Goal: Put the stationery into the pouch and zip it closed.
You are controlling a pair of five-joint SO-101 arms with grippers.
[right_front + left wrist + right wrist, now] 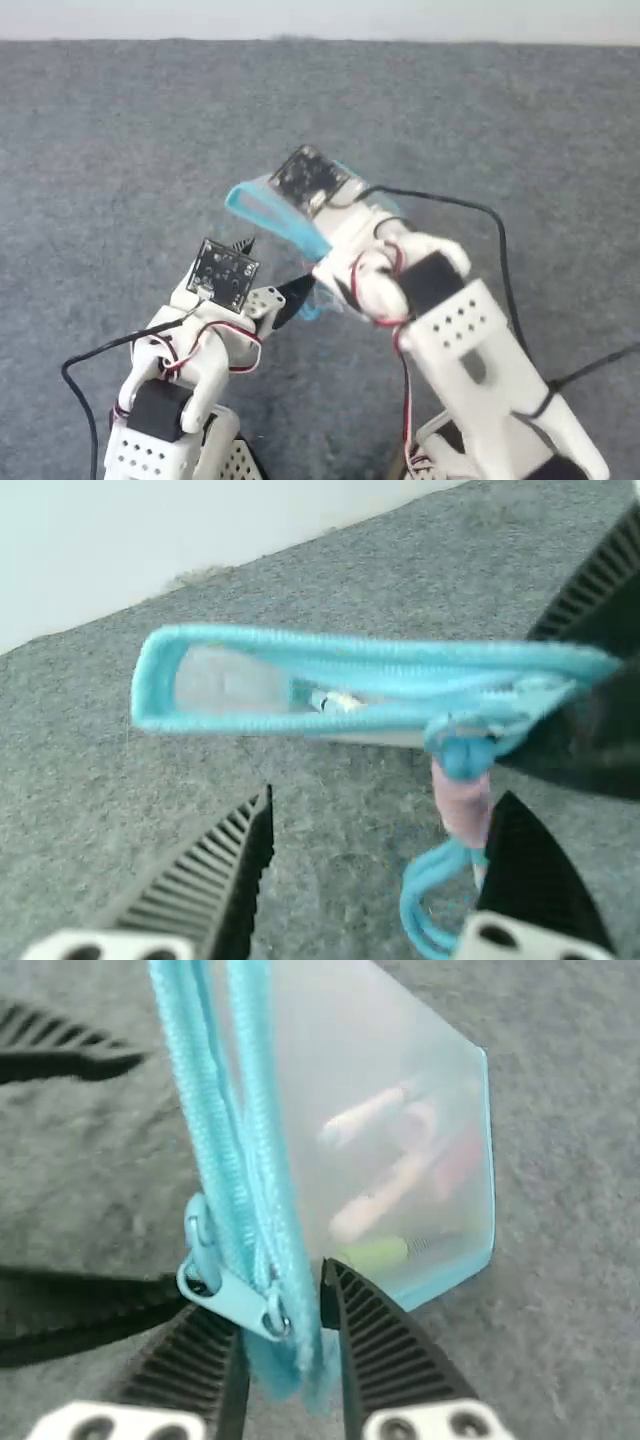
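The grey table (120, 130) reaches back to a pale wall (300, 18), and a black cable (440, 198) hangs in an arc over the right arm. From above, this arm and its camera cover most of the pouch (265, 212), so only its blue edge comes out on one side. The right gripper (275, 1300) is nearly closed and pinches the pouch at one end of the zipper edge, holding it with this edge turned up. I cannot tell if the pouch touches the table. The zipper slider (235, 1300) sits just beside these fingers. A blue cord (425, 900) with a pink tag (460, 805) hangs from it. At the far end the mouth of the pouch gapes a little. Through the clear side the stationery (385, 1185) shows as pinkish, red and yellow-green shapes, too blurred to count surely. The left gripper (385, 800) stands wide open near the slider end and holds nothing, the cord hanging between its fingers. I count two arms, one pouch, one slider, one cord and one tag.
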